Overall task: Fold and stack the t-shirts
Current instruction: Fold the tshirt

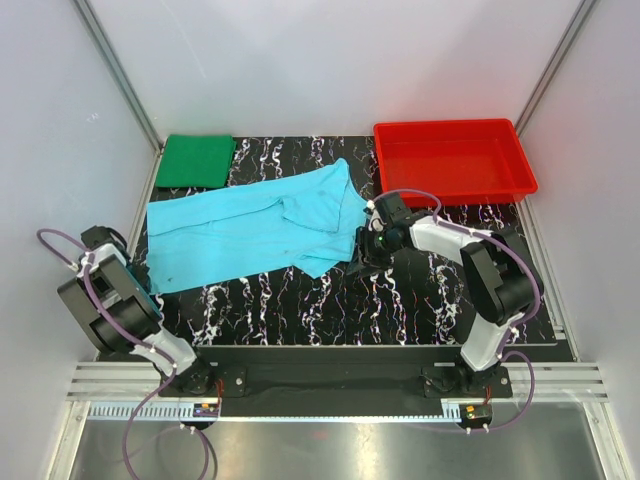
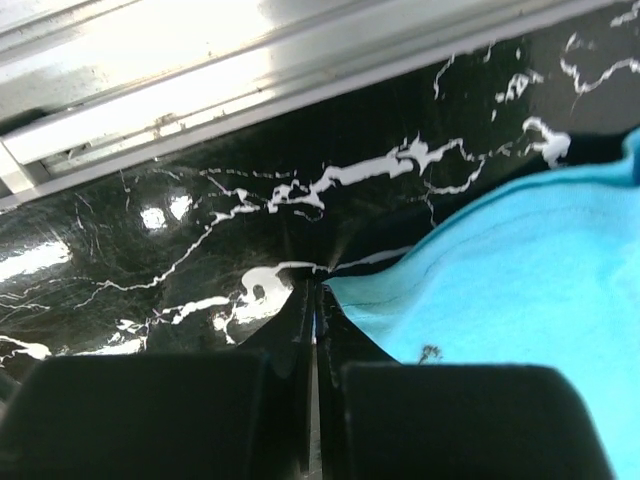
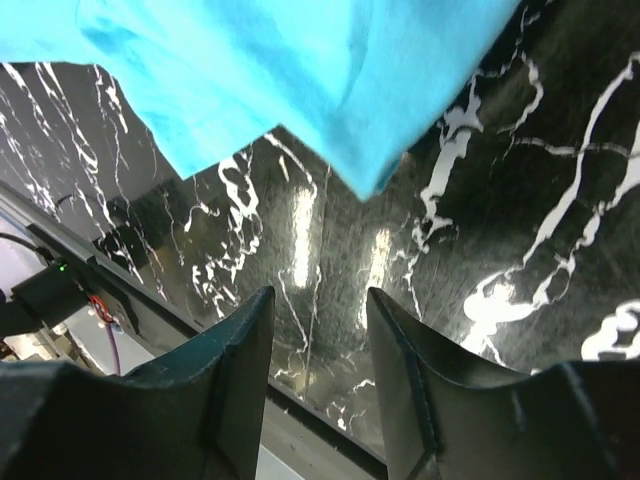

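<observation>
The light cyan-blue t-shirt (image 1: 250, 228) lies spread out across the middle of the marble table, partly folded over at its right end. At the back left sits the dark green t-shirt (image 1: 196, 160), folded into a neat rectangle. My left gripper (image 2: 316, 288) is down at the cyan shirt's (image 2: 520, 290) near left corner. Its jaws are pressed together with the cloth's tip drawn into them. Just off the cyan shirt's (image 3: 300, 70) right corner, my right gripper (image 3: 320, 292) hangs over bare table. It is open with nothing between its fingers, as the top view also shows for the right gripper (image 1: 365, 250).
A red plastic tray (image 1: 520, 160) stands at the back right, holding nothing. White walls close in the table on three sides, and a metal rail (image 2: 250, 70) runs along the table edge by my left gripper.
</observation>
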Available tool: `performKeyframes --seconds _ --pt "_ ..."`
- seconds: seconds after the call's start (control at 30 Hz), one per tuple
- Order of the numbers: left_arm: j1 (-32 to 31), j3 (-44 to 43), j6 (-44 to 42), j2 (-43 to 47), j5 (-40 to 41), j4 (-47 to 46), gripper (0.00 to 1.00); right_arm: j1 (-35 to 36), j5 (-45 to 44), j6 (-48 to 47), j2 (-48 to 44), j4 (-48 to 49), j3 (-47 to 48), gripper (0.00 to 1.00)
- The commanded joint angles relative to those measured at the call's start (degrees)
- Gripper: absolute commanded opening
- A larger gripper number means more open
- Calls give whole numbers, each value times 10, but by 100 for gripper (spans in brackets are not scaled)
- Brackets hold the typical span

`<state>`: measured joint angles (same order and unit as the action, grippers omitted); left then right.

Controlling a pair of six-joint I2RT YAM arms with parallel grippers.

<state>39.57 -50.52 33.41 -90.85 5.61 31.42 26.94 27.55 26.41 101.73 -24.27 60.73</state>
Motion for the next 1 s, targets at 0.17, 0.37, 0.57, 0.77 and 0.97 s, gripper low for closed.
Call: performKeyframes --seconds 0.17,0.37,0.57,0.77,0.97 --pt "-4 41 -27 29 -40 15 0 1 -75 -79 58 -4 97 49" --pt "-4 46 -31 33 -40 17 0 0 -112 -109 74 -14 127 49" --pt "-5 39 -29 32 -42 21 0 0 -92 -112 83 -19 136 47" --pt "-4 39 -26 32 -43 23 0 0 -58 -59 54 33 85 48" --pt "-5 37 -27 34 -42 27 0 1 -50 -30 55 62 76 46"
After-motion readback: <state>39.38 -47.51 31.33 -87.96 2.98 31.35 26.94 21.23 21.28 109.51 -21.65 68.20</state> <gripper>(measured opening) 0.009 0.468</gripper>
